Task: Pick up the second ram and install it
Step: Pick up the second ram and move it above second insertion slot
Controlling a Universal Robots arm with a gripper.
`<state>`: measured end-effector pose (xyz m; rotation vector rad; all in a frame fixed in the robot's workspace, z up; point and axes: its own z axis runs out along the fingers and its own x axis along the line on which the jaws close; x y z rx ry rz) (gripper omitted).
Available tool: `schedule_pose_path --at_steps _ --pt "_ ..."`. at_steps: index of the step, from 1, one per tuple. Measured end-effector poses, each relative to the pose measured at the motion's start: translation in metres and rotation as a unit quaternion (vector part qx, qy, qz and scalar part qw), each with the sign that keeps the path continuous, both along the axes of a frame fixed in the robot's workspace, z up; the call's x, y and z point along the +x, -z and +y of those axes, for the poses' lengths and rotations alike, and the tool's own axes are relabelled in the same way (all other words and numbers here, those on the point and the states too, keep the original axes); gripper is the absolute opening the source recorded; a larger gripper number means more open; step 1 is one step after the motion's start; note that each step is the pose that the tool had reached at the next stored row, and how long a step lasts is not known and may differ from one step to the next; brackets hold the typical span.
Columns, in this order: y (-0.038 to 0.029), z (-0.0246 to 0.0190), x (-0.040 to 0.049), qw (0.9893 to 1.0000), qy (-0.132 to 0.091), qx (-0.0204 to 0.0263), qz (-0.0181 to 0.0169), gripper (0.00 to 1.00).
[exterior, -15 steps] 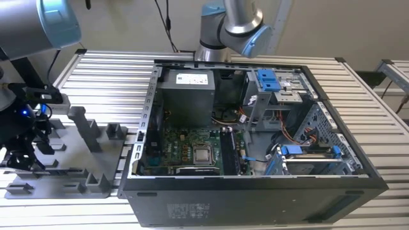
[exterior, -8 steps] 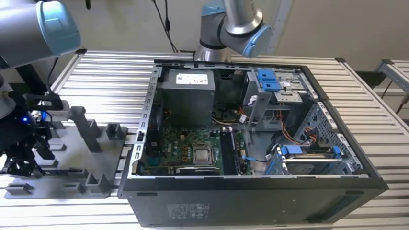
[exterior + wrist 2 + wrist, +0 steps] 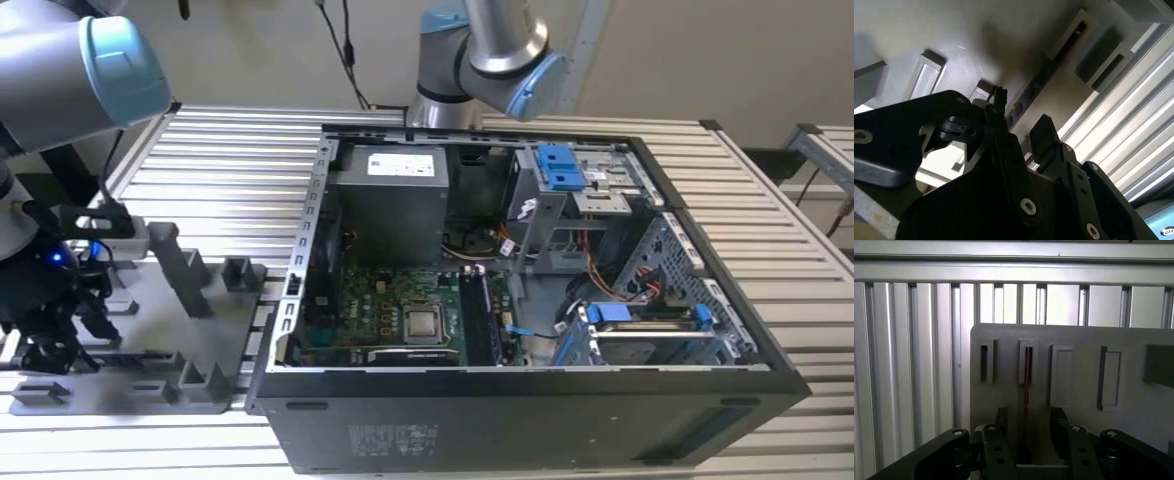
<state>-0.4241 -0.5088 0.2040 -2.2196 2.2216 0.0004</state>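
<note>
Closest to the lens in both wrist views are the black link plates and screw heads of the hand (image 3: pixel 1029 416), which is held just above the grey holder tray (image 3: pixel 1089 342). Its two fingers (image 3: pixel 1001 420) are spread apart and nothing is clamped. In the first wrist view a strip of tray is seen on each side, between finger and board.

The second ram (image 3: pixel 1026 375) is stood on its long edge in one of the tray's narrow slots, directly between the fingers. Its long axis is laid level along the slot, parallel with the finger faces, and runs straight out ahead of the hand towards the tray's far edge. Its thin upper edge is presented in the first wrist view. In the second wrist view the same stick (image 3: pixel 1054 65) is seen as a dark strip leading away from the fingertips.

Further rectangular slots are cut in the tray to either side of the hand. Beyond the tray, the slatted metal bench (image 3: pixel 914 365) is seen.

In the exterior view the hand (image 3: pixel 54 340) is seen low over the tray, and an open computer case (image 3: pixel 534 430) is stood on the bench well apart from it.
</note>
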Motion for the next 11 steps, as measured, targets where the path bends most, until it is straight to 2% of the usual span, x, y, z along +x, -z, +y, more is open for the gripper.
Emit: schedule_pose_path --at_steps 3,5,11 --pt "0.0025 0.0001 -0.0015 1.0 0.0 0.0 -0.0051 0.48" --pt "0.0041 0.0002 -0.0027 1.0 0.0 0.0 -0.0073 0.48" --pt "0.0059 0.0003 -0.0041 1.0 0.0 -0.0001 -0.0081 0.48"
